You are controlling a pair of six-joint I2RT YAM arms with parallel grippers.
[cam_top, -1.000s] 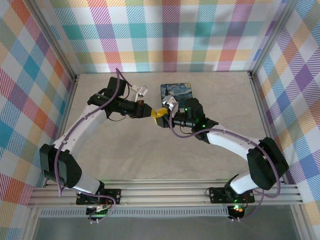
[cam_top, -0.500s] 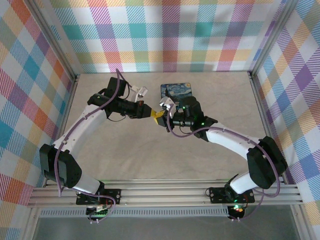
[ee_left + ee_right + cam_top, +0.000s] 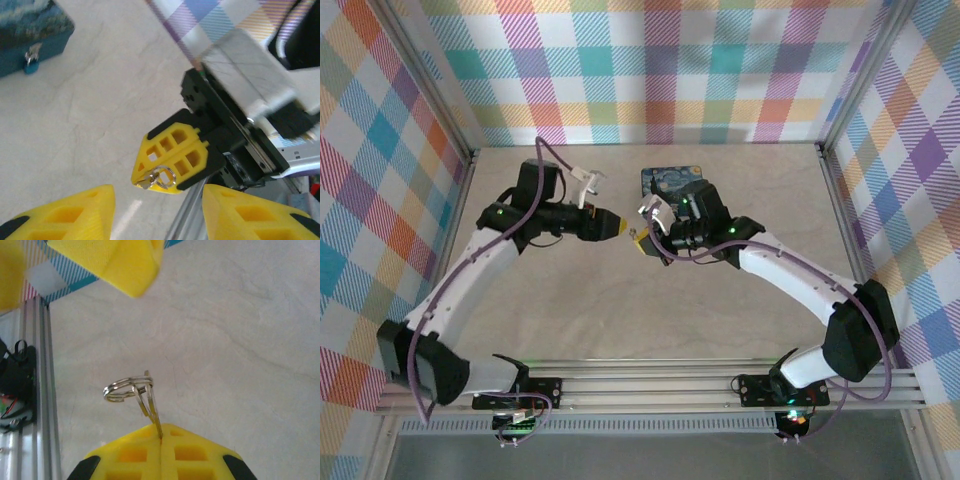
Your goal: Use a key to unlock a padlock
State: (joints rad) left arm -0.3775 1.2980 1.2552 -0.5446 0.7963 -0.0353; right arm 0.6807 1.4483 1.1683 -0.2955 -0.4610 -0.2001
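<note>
Change: a second ago the two yellow finger sets met tip to tip at mid-worktop. The left arm has since pulled back to the left, and a gap now lies between them.
Left end effector [image 3: 157,210]: its fingers are spread wide with nothing between them, and it sits just left of the other arm's tips.
Right end effector [image 3: 160,437]: clamped on the small silvery key [image 3: 152,410]. The blade is pinched in the seam between the pads, and the wire split ring [image 3: 127,387] stands free above the pale stone-look worktop [image 3: 620,310].
Padlock: the tiny blue-bodied padlock [image 3: 31,62] hangs on the latch of the dark blue-green tin printed with a night-sky painting [image 3: 675,182]. The tin is at the far side, right of centre, just beyond the right wrist. The shackle looks to be through the latch still.
Meaning: the handover looks complete, and the right arm alone carries the key.
Remaining: the key is not yet at the lock. It must be carried to the tin, lined up with the keyway, pushed in and turned.
Risk: the grip is thin, so the key may pivot.
</note>
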